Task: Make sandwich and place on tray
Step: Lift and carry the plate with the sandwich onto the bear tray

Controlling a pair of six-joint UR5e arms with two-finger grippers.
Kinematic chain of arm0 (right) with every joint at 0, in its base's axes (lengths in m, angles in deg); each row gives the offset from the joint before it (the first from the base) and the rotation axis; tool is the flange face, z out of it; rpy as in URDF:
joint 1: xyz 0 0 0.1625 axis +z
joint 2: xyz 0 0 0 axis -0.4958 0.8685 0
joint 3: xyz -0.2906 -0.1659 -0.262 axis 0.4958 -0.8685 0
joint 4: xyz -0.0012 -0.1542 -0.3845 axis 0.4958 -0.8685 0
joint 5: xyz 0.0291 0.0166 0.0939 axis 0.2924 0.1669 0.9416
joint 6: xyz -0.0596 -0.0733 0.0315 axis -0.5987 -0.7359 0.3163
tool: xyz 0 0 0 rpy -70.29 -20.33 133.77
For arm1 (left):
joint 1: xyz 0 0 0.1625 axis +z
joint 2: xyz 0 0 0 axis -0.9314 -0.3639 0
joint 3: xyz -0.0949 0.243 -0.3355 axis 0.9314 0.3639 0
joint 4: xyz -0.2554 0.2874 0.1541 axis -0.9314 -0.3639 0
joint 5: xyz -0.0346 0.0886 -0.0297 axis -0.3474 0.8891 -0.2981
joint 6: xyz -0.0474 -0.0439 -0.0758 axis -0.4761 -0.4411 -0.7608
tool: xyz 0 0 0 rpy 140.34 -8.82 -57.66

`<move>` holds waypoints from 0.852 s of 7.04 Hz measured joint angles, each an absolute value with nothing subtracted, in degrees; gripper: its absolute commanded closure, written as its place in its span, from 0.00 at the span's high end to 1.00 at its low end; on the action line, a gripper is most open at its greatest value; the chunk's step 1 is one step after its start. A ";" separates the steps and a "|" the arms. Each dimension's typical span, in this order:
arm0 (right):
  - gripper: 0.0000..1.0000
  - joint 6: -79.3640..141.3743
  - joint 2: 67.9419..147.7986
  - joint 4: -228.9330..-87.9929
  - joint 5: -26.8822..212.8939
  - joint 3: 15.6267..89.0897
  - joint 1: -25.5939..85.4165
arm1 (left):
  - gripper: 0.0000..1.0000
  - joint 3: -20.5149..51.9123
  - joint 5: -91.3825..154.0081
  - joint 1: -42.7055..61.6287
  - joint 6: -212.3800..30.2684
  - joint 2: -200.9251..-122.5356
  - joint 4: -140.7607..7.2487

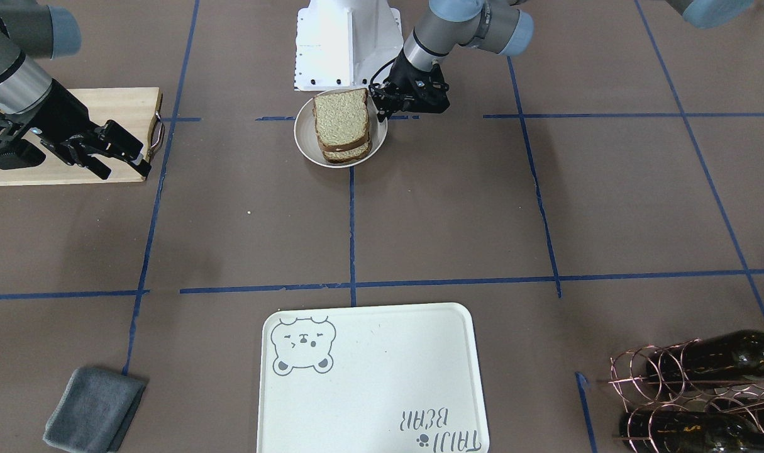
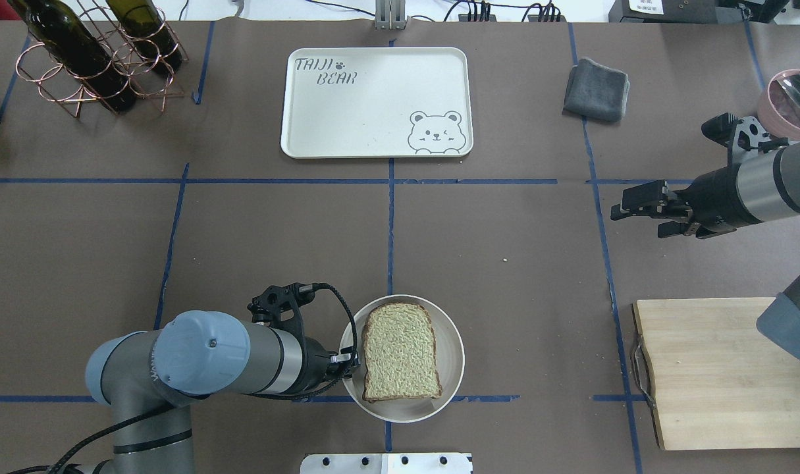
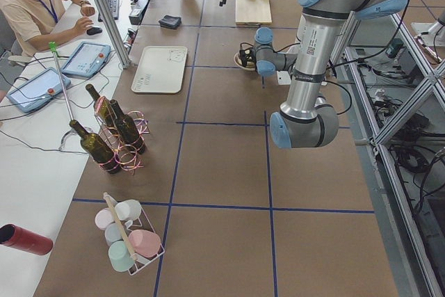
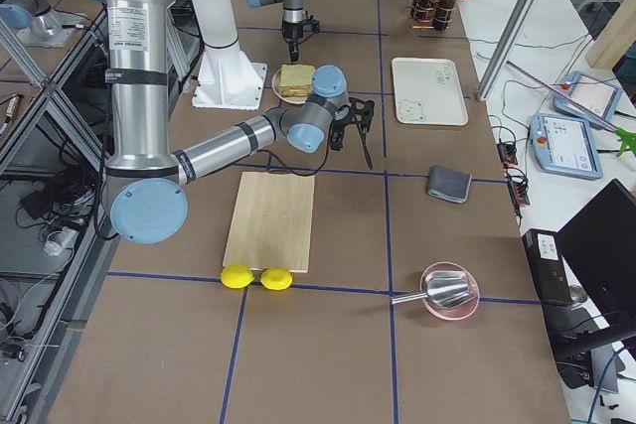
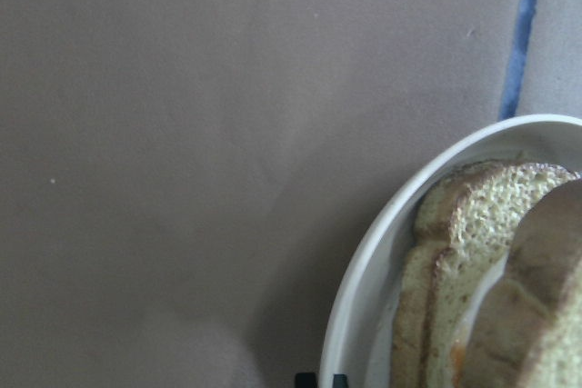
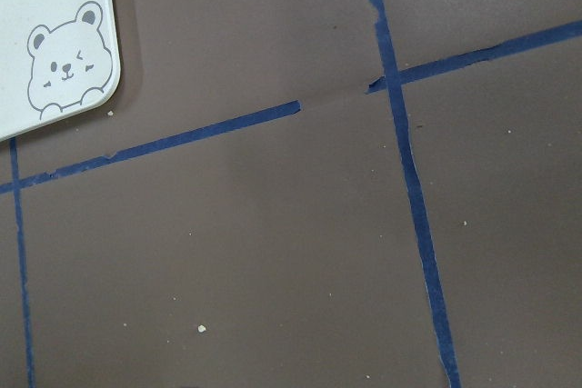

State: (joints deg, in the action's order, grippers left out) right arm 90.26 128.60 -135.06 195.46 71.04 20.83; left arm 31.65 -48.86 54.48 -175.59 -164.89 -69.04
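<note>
The sandwich [image 1: 341,119] sits on a small round plate [image 1: 306,141] on the brown worktop [image 1: 451,220], close to the robot's white base [image 1: 347,44]. It has two slices of brown bread, one on top of the other. In the left wrist view a bit of white and orange egg [image 5: 468,333] peeks out between them. The big white tray [image 1: 382,377] with the bear face lies on the other side of the worktop, well apart from the plate. The left claw [image 1: 383,106] is low down, right at the rim of the plate, just beside the sandwich. It is nearly shut, and it grips the rim. The right claw [image 1: 127,170] hangs in the air near the edge of the wooden board [image 2: 702,368]. Its two fingers are wide apart and it holds nothing. A folded grey cloth [image 1: 95,409] lies near one side of the tray, and dark bottles in a wire rack [image 1: 702,390] are near the other side.
</note>
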 measured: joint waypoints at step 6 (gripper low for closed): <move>1.00 90.24 129.19 -134.90 195.49 71.62 21.13 | 0.00 24.04 -49.19 40.78 -193.06 -169.42 -73.81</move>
State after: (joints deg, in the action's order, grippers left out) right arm 90.24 129.19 -134.90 195.49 71.62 21.13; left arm 24.04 -49.19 40.78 -193.06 -169.42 -73.81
